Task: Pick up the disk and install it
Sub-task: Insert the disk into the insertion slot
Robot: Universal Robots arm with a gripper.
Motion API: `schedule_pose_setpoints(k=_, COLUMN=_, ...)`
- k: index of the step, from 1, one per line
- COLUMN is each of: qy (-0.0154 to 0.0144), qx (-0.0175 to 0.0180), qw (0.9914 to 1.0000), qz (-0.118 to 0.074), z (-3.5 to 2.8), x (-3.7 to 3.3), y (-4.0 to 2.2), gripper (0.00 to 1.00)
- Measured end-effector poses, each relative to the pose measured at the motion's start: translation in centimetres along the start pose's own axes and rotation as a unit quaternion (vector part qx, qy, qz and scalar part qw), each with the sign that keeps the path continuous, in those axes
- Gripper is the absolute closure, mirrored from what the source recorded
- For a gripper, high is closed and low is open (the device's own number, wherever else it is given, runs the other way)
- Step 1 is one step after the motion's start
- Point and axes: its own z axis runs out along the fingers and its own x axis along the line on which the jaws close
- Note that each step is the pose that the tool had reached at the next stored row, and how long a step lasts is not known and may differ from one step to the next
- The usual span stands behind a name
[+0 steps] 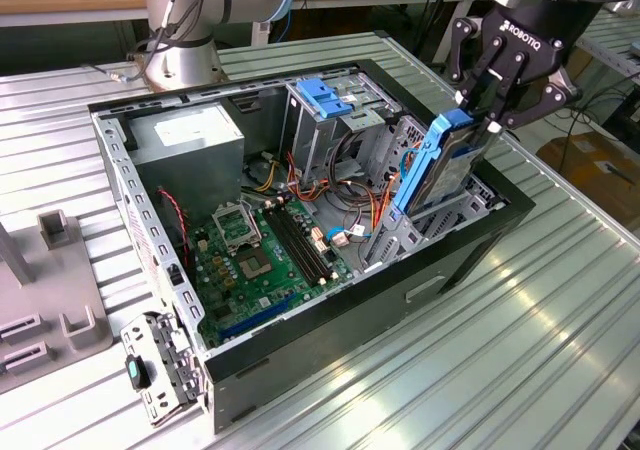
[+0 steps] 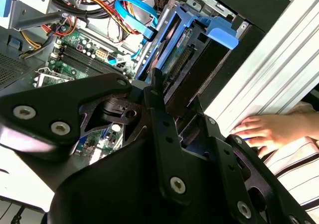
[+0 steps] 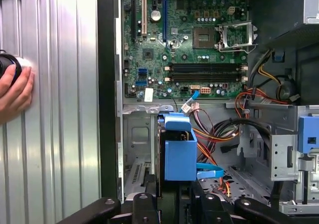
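We see gripper (image 1: 484, 112) clamped on upper edge of the disk (image 1: 442, 170); disk stands on edge, long axis near-vertical w/ slight tilt; lower end sits in drive bay (image 1: 398, 238) at corner of PC case (image 1: 330, 342); gripper directly above, bay straight below.

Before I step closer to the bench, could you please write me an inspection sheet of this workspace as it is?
Surface: ribbed metal table, carrying the open computer case.
Job's things: disk stands on edge, lower end down in the case's drive bay, exterior view's right.
Clutter: grey fixtures on the table, exterior view's left.
Grippers: pincer shut on the disk's upper end.
Cables: blue flat cable and orange wires loose inside the case near the disk.
Surroundings: a person's hand at the table beside the case.
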Motion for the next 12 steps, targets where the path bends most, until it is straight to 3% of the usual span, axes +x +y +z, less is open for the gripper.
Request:
schedule_pose_setpoints(k=3, qy=0.0, qx=0.0, qw=1.0, qz=0.0, z=0.5, x=0.0, y=0.01, gripper=0.65)
schedule_pose_setpoints(k=12, qy=0.0, qx=0.0, qw=1.0, qz=0.0, z=0.59, x=0.0, y=0.02, gripper=0.65)
